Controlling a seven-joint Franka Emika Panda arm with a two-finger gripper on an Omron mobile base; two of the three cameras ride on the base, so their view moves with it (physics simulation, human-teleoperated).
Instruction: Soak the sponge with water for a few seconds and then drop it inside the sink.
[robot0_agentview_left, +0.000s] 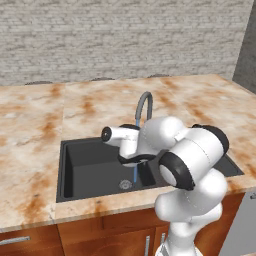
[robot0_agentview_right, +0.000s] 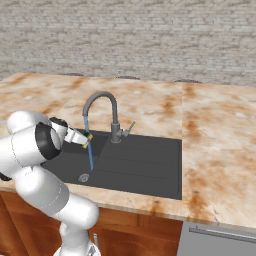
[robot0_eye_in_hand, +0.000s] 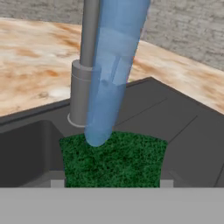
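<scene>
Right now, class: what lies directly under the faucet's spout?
The water falls from the faucet onto the green sponge held in the gripper, above the sink. The sponge's underside is hidden.

The white arm rises from the lower right of the left base view, its bulky dark-jointed elbow at centre right, the forearm reaching left toward the middle of the frame; in the right base view it climbs from the lower left, the wrist pointing right at centre left; the tool (robot0_agentview_right: 86, 140) sits at the tip, its jaws closed on the green sponge (robot0_eye_in_hand: 113, 159); that sponge lies between the fingertips at the bottom centre of the hand view.
</scene>
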